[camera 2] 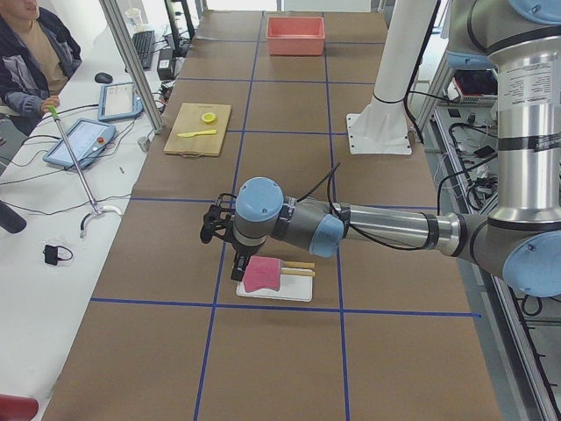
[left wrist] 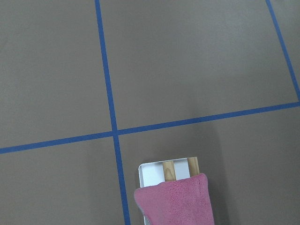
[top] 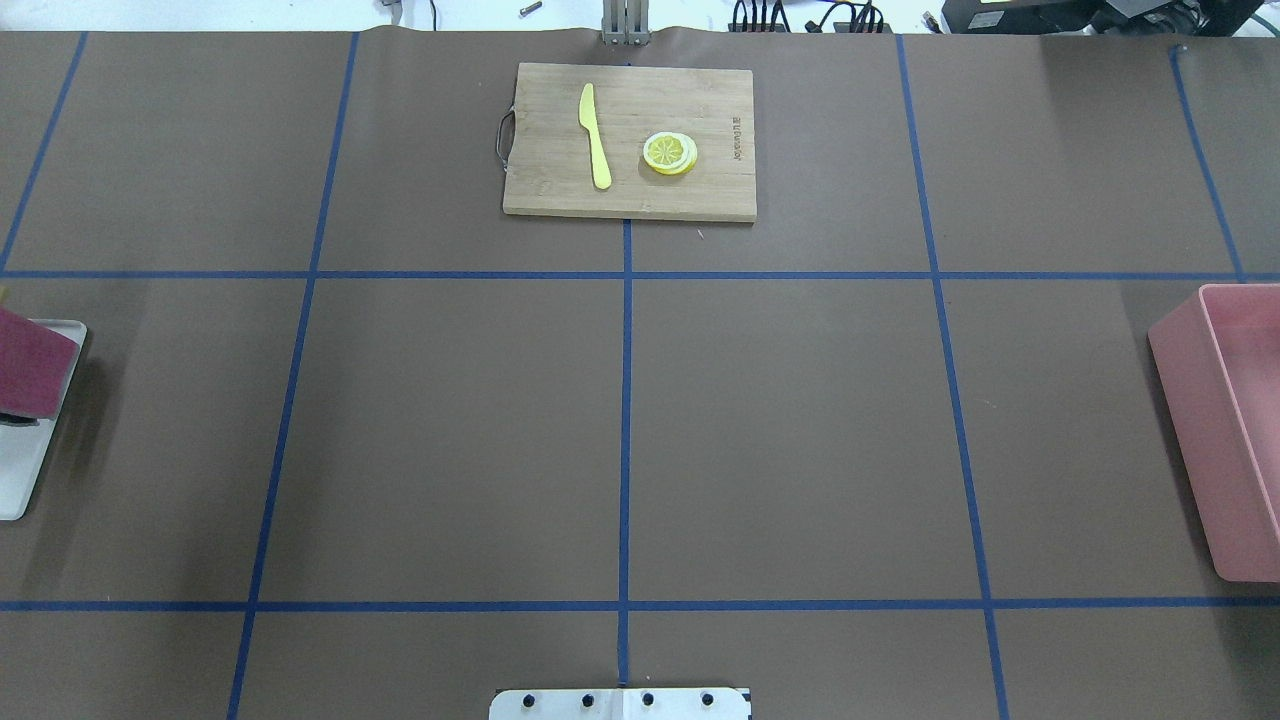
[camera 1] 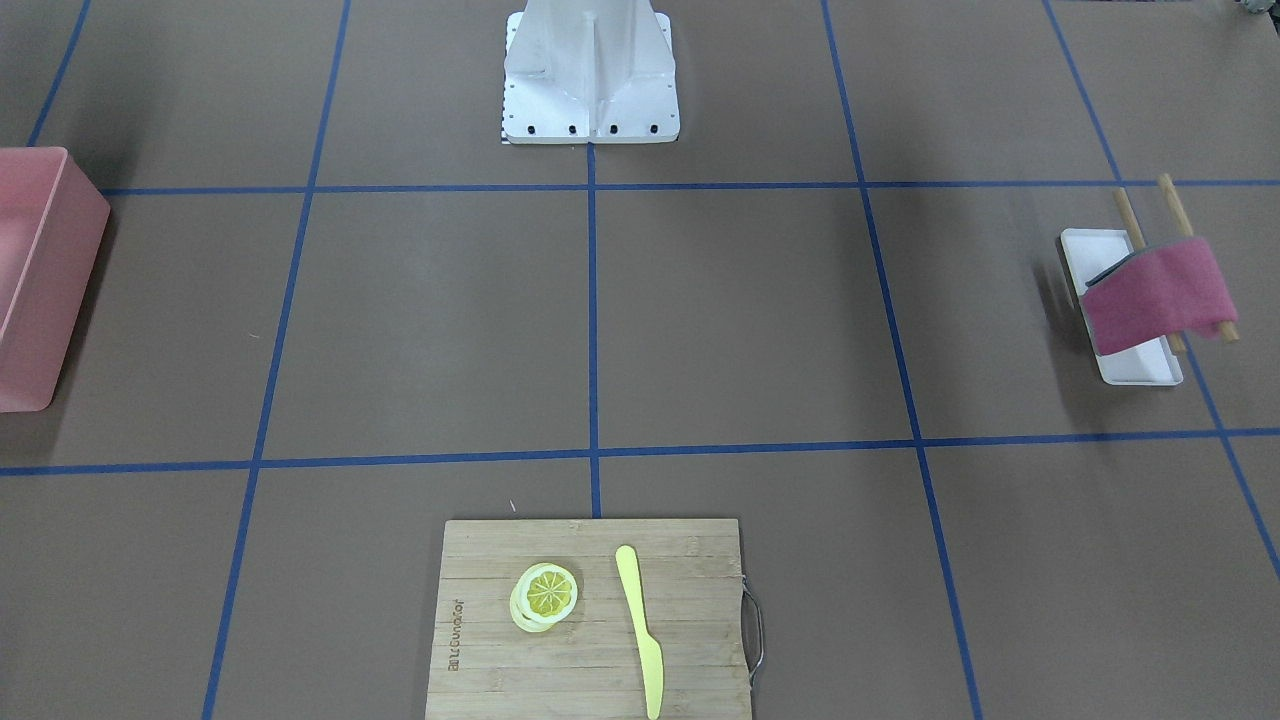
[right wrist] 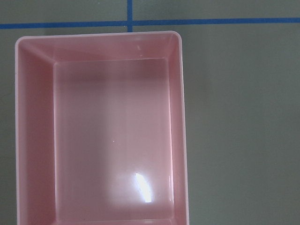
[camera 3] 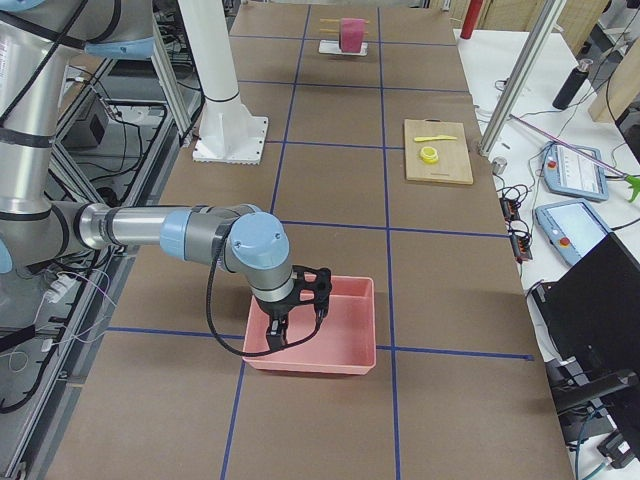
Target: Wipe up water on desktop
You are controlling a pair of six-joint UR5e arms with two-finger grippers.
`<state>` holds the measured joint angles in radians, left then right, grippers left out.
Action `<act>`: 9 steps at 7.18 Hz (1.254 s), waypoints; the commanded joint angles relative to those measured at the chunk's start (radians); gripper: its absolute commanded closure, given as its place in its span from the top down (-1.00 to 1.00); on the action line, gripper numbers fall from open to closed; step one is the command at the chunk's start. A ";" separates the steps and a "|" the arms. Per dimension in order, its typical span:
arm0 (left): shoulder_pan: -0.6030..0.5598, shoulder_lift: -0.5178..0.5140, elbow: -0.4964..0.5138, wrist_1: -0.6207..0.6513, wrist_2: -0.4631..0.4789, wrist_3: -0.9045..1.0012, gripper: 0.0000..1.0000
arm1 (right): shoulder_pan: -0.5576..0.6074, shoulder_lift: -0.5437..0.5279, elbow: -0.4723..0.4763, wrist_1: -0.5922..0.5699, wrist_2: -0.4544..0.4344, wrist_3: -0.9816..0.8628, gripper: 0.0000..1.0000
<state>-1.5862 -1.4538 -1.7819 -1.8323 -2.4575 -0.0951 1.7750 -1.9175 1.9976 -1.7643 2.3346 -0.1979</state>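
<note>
The large matte brown desktop (top: 780, 420), crossed by blue tape lines, is spread under both arms. At its left edge a dark pink fluffy cloth (camera 1: 1160, 292) is hung over two wooden sticks (camera 1: 1128, 215) above a white rectangular tray (camera 1: 1140, 365). The left gripper (camera 2: 238, 268) is held just beside the cloth. The right gripper (camera 3: 297, 320) is held over a pink plastic bin (camera 3: 310, 362) at the right edge. For both grippers it cannot be told whether the jaws are open or closed.

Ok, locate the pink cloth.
The pink cloth hangs over two wooden rods above the white tray, at the front-facing view's right edge, on the robot's left.
</note>
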 commanded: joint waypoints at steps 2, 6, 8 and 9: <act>0.002 0.001 -0.004 -0.007 -0.011 0.002 0.97 | 0.000 -0.006 -0.002 0.003 0.003 0.000 1.00; 0.003 0.030 -0.019 -0.007 -0.012 -0.011 0.97 | 0.000 -0.008 -0.005 0.003 0.012 0.003 1.00; 0.005 0.047 -0.011 -0.005 -0.005 -0.012 0.95 | 0.000 -0.006 -0.006 0.003 0.014 0.005 1.00; 0.014 0.044 -0.014 -0.002 -0.003 -0.014 0.95 | 0.000 -0.006 -0.010 0.006 0.012 0.005 1.00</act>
<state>-1.5793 -1.4116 -1.7955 -1.8376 -2.4640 -0.1069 1.7748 -1.9242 1.9910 -1.7603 2.3479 -0.1939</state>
